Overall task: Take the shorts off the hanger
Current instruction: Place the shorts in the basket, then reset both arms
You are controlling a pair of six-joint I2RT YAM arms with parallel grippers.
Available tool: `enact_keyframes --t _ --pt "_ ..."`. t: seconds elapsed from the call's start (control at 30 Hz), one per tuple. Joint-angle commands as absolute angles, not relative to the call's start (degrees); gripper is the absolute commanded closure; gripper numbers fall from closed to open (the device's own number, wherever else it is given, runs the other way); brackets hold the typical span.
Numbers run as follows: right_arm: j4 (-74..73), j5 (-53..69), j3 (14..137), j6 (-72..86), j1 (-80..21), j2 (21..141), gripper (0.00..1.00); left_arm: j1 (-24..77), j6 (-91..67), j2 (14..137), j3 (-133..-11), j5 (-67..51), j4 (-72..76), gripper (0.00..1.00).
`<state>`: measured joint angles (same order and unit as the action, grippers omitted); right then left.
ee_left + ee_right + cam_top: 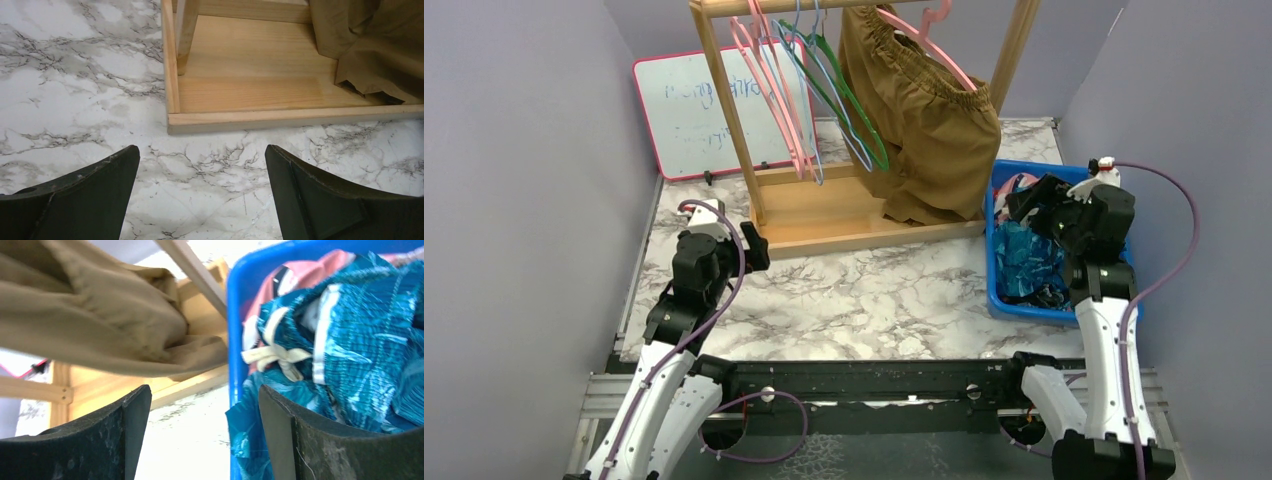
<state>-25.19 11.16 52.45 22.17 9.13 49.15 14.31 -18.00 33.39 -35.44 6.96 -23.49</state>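
Lavender walls surround a marbled desk (874, 290); whiteboard (689, 110) writing is unreadable. Left claw (201, 160) and right claw (204, 395) gape wide, empty. Tan shorts (934, 140) hang on a pink hanger (936, 48), left of the right claw.

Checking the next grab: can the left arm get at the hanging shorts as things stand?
Likely yes: the open left claw faces the rack base, where the shorts hang down unobstructed.

- I see tan shorts (934, 135) hanging on a pink hanger (936, 52) on a wooden rack (824, 212).
- My right gripper (1022, 200) hovers over a blue bin (992, 262) holding teal shorts (1027, 262).
- My left gripper (755, 246) sits near the rack's base.
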Motion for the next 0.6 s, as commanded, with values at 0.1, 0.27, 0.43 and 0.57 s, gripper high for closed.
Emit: enact_keyframes --t 0.1,0.27,0.43,0.57 --pt "-20.0 25.4 55.1 18.0 9.5 41.4 0.17 14.1 -21.2 33.0 -37.7 13.9 -23.8 0.01" --pt "-20.3 32.1 58.1 15.5 9.4 39.1 0.16 14.0 -22.7 31.0 -39.0 20.0 -25.0 0.01" --pt "-18.4 40.8 58.2 12.4 9.5 35.5 0.15 14.1 -22.8 26.6 -38.9 22.8 -25.3 0.01" --pt "-18.1 44.3 58.7 8.2 9.5 33.0 0.13 14.1 -21.5 24.3 -39.8 23.8 -26.0 0.01"
